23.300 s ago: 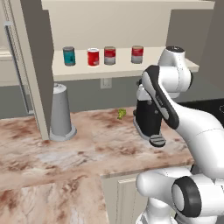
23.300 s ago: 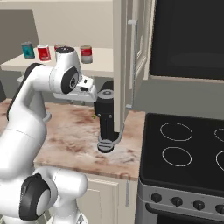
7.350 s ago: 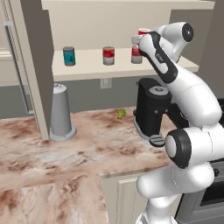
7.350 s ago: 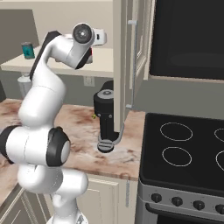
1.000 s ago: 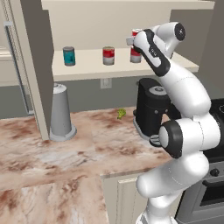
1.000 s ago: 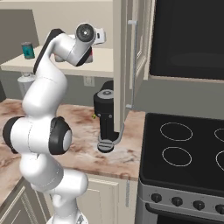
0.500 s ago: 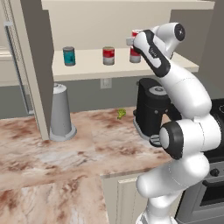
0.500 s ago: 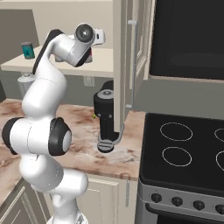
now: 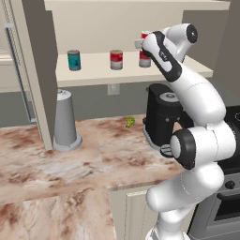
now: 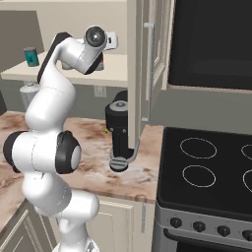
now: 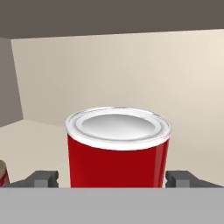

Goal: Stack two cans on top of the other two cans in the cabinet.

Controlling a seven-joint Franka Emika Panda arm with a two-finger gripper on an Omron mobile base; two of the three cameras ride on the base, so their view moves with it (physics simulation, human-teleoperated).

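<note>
Flanking the all-red can (image 11: 117,148) with clear gaps on both sides, the gripper (image 11: 117,178) stands released. That can sits on another can (image 9: 144,59) at the right of the cabinet (image 9: 93,72) shelf; the teal can (image 9: 73,60) and a red-and-silver can (image 9: 116,59) stand left.

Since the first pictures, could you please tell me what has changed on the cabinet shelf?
The all-red can has left its place beside the teal can and now stands atop the right-hand red-and-silver can. The gripper has opened, its fingers clear of the can's sides. The teal can and the middle red-and-silver can have stayed put.
</note>
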